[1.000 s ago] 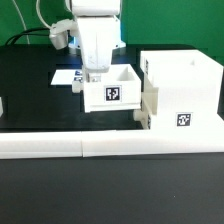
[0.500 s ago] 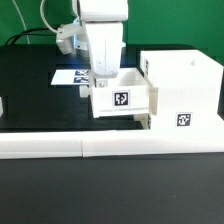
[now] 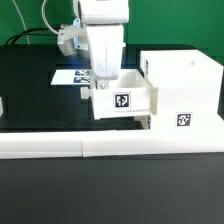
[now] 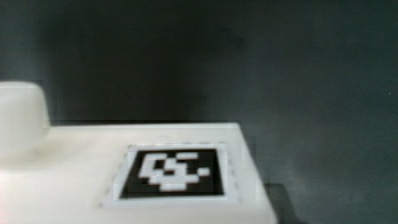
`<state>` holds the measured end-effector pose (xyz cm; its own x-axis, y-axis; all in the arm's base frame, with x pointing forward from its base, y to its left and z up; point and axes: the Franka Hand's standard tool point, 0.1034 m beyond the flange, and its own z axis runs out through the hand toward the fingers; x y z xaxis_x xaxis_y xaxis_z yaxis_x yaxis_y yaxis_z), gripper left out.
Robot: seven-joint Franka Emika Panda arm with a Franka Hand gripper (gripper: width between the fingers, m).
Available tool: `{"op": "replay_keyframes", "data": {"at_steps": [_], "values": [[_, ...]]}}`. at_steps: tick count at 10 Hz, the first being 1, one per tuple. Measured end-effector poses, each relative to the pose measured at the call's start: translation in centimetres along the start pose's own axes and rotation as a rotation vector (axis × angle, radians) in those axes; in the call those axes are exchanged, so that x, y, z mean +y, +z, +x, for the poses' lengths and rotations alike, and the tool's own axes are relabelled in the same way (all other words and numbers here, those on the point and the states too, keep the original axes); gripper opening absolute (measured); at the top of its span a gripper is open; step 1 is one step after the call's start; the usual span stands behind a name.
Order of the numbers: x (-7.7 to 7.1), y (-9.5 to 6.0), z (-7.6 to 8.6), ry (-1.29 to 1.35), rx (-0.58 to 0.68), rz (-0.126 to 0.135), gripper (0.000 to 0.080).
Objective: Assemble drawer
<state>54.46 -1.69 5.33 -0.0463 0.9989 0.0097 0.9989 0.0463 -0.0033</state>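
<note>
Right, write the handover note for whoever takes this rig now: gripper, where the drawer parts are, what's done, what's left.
Gripper: down at the back wall of the small tray; it is shut on the wall.
Small tray: tag facing the camera, its right end (exterior view) against the big shell.
Shell: beside the white border bar.
Another white piece sits low at the shell's near corner, partly hidden.
Marker board: behind the arm.
Done: tray brought to the shell.
Left: seat this tray; insertion depth unclear.

One shell (image 3: 182,95), two trays (image 3: 124,96), one marker board (image 3: 70,76).
</note>
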Motion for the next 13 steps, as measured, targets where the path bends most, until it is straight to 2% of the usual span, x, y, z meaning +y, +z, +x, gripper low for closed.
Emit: {"op": "replay_keyframes", "data": {"at_steps": [13], "values": [[0.12,0.07,0.18,0.031,0.001,0.000,0.0042]]}}
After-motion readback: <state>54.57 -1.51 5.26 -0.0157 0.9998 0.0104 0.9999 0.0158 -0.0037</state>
